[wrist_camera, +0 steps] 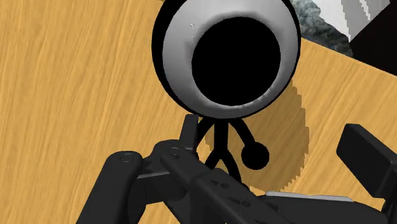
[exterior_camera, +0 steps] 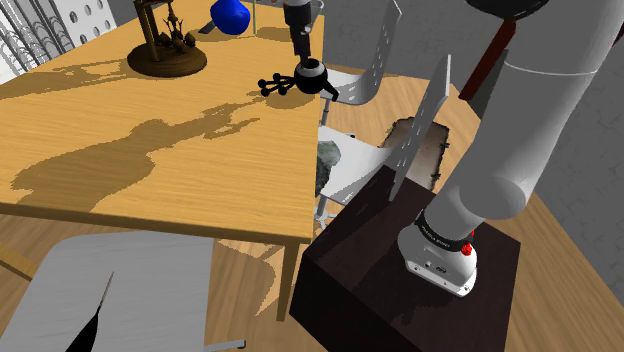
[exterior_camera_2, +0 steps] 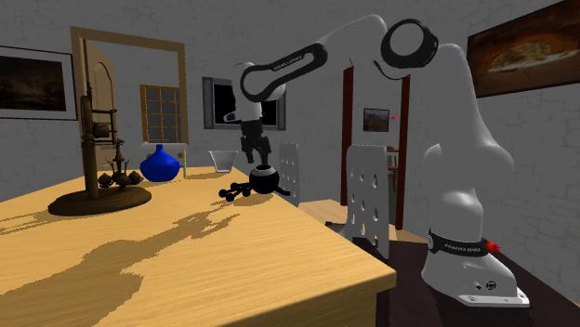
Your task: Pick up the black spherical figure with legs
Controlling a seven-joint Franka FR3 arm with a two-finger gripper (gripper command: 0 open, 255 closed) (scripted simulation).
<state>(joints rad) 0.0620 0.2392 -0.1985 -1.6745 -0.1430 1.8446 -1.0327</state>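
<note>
Black spherical figure [exterior_camera_2: 265, 178] below gripper [exterior_camera_2: 257, 159]

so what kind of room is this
Probably a dining room in a house: a wooden table with white chairs at it, and framed pictures on the walls.

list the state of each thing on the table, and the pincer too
black spherical figure with thin legs, by the wooden table's edge, opening facing up
black pincer, pointing down, right over the figure
round blue vase, upright
clear cup, upright
brown wooden ornament on a round base, upright
</note>
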